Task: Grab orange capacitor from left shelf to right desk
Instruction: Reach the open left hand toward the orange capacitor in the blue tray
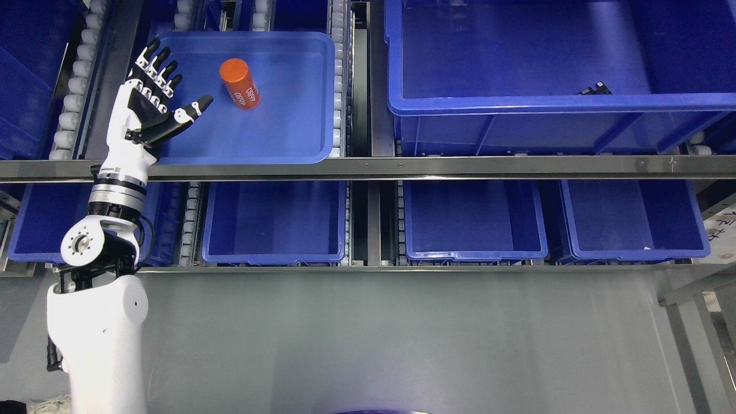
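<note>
Here the white-and-black left hand [155, 95] reaches up over the shallow blue plastic tray [287, 138] on the metal shelf rail [402, 168], fingers spread wide, thumb out, holding nothing. At about two o'clock from the thumb, close but apart, lies the small orange cylindrical capacitor [240, 84], apparently tipped on its side on the tray floor, with white print along its body.

I'm looking at a warehouse or parts store: steel flow racks [368, 168] on rollers [72, 86], lined with blue plastic bins [276, 221].
</note>
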{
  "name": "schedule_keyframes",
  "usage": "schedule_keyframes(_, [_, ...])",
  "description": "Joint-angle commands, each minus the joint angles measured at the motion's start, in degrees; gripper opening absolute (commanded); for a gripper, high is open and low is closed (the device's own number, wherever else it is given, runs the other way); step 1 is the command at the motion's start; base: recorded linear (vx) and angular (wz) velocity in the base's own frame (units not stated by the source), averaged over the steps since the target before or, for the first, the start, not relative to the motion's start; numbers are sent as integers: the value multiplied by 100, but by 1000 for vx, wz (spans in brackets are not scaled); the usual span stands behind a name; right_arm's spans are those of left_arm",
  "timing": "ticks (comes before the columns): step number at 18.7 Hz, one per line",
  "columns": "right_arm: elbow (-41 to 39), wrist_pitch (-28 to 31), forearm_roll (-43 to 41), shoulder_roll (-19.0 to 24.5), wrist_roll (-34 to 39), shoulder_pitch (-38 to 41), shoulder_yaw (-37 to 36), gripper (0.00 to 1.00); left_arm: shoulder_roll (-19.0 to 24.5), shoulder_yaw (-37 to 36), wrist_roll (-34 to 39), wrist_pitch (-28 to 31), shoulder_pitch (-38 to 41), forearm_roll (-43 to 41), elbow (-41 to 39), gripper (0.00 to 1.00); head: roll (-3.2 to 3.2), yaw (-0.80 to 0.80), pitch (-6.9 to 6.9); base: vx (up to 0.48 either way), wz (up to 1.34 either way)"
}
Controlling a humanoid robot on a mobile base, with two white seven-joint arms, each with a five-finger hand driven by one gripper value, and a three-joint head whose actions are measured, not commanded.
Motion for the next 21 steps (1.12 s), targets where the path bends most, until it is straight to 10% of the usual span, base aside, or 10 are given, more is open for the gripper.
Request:
schedule_keyframes(1, [-100, -5, 26, -100, -1, 114, -70, 100, 25, 22, -1, -7, 14, -2, 11, 100, 0, 0, 0, 27, 0])
schedule_keyframes(12, [-100, -5, 26, -100, -1, 114, -70, 100, 1210, -39, -596, -25, 260, 7, 2, 100, 0, 0, 0, 25, -12])
schedule_keyframes(21, [-100, -5, 26, -100, -1, 114, -70, 100, 1308, -109, -1161, 10, 190, -1056, 458, 100, 0, 0, 0, 16, -3])
